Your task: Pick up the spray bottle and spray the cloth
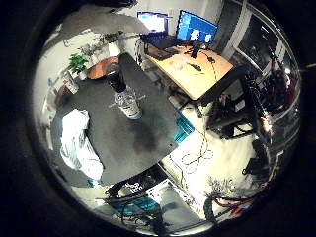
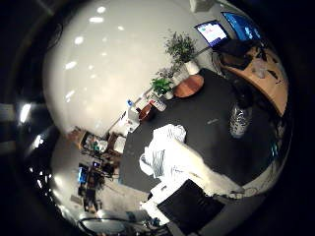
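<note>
Little-finger palm view shows the dark bench (image 1: pixel 143 123) from well above, with the bottle (image 1: pixel 124 94) standing upright near its middle, black sprayer on top of a clear body. A crumpled white cloth (image 1: pixel 79 143) lies on the bench near one edge, well apart from the bottle. A wooden desk (image 1: pixel 197 74) with lit screens (image 1: pixel 196 27) stands beyond. No part of the hand shows, so whether its fingers are apart or curled cannot be told

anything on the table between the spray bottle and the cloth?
Nothing visible. The spray bottle stands upright on the dark table, apart from the crumpled cloth; only bare tabletop lies between them.
</note>
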